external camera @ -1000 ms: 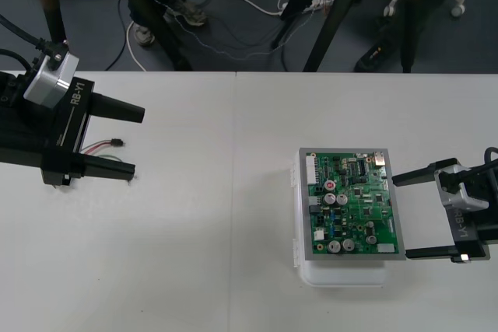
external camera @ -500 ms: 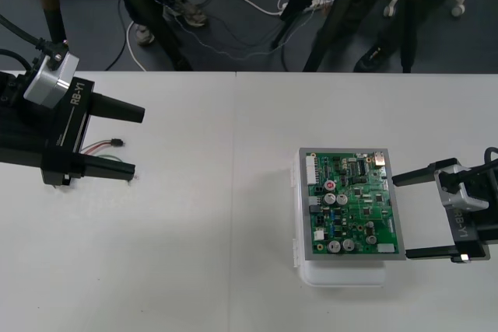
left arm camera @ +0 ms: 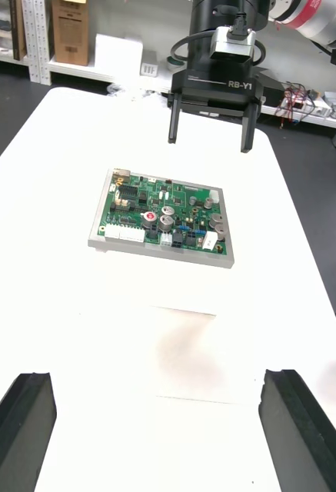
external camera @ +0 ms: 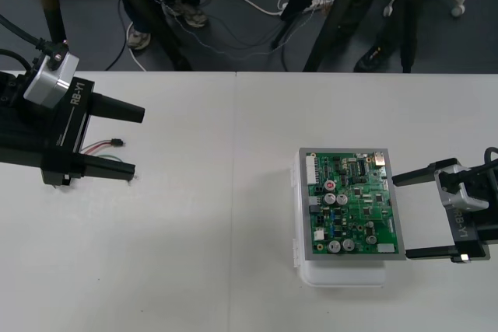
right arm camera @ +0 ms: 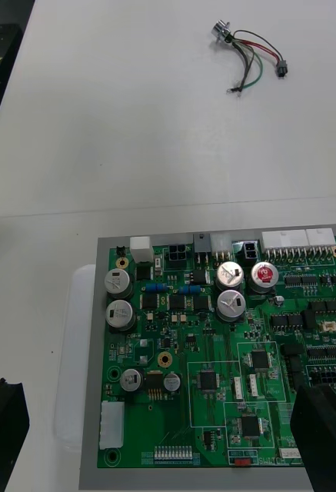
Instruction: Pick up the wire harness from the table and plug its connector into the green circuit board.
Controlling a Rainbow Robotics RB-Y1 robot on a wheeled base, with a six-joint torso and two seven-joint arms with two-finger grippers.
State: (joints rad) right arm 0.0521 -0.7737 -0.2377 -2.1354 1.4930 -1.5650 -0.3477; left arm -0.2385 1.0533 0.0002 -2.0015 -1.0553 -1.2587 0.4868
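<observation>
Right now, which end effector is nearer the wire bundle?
The left end effector: the wire harness lies on the table well below its open fingers, while the right end effector waits by the circuit board.

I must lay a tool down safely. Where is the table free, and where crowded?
Free: the wide middle of the table between the left gripper and the green circuit board, and the strip beyond the board. Crowded: the wire harness lies well below the left gripper's open fingers; the open right gripper stands close at the board's side.
</observation>
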